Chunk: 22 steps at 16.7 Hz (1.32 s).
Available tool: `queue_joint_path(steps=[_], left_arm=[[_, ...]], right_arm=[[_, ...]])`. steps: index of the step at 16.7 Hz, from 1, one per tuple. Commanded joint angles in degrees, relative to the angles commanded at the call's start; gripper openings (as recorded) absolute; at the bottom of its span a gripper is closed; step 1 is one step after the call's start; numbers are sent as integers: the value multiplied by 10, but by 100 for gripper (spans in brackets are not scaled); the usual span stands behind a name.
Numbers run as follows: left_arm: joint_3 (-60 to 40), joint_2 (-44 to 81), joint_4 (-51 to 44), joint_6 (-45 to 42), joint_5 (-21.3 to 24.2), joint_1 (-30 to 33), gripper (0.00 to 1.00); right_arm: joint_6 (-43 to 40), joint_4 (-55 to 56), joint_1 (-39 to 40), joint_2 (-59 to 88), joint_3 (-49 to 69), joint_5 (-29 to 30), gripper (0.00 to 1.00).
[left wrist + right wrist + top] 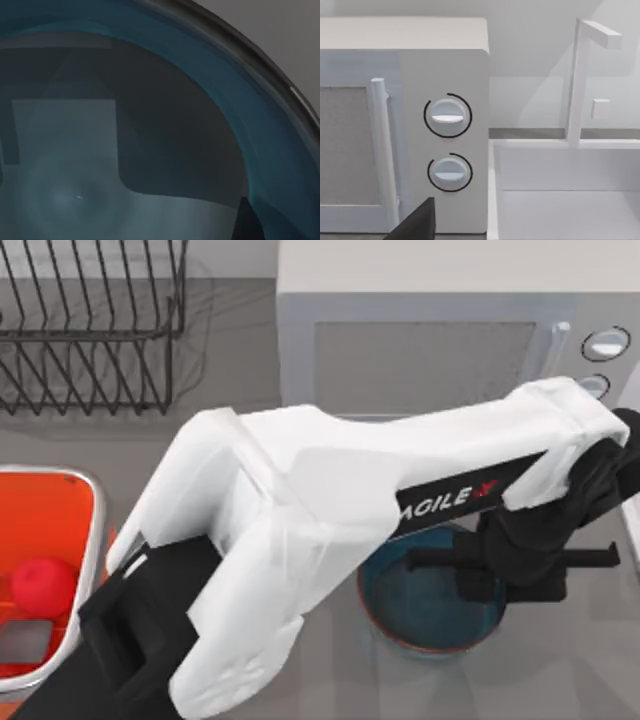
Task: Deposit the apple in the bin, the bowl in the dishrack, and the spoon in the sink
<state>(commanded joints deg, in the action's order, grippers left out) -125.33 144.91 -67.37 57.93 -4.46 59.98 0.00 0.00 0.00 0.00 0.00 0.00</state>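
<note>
Left gripper point(480, 575) sits low over the round teal-blue bowl point(420, 615), near its right inner wall; finger spread: cannot tell. Small bright-red apple point(43, 585) lies in the orange silver-rimmed bin point(88, 540) (table's left edge).

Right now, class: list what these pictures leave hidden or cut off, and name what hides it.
1. The bowl: in the top view its far rim is covered by the left arm.
2. The left tool: over the bowl in the top view; its fingers cannot be made out.
3. The bin: cut off by the top view's left edge; the apple lies inside.
4. The dishrack: cut off by the top view's upper-left corner.
</note>
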Motion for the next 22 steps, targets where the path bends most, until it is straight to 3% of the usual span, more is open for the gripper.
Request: queue_joint_path(steps=[11,22], left_arm=[[-20,5,-21,0,0,2,0],[-384,85,-292,1,1,3,0]], right_arm=[[0,0,0,0,0,0,100],[0,0,0,0,0,0,100]])
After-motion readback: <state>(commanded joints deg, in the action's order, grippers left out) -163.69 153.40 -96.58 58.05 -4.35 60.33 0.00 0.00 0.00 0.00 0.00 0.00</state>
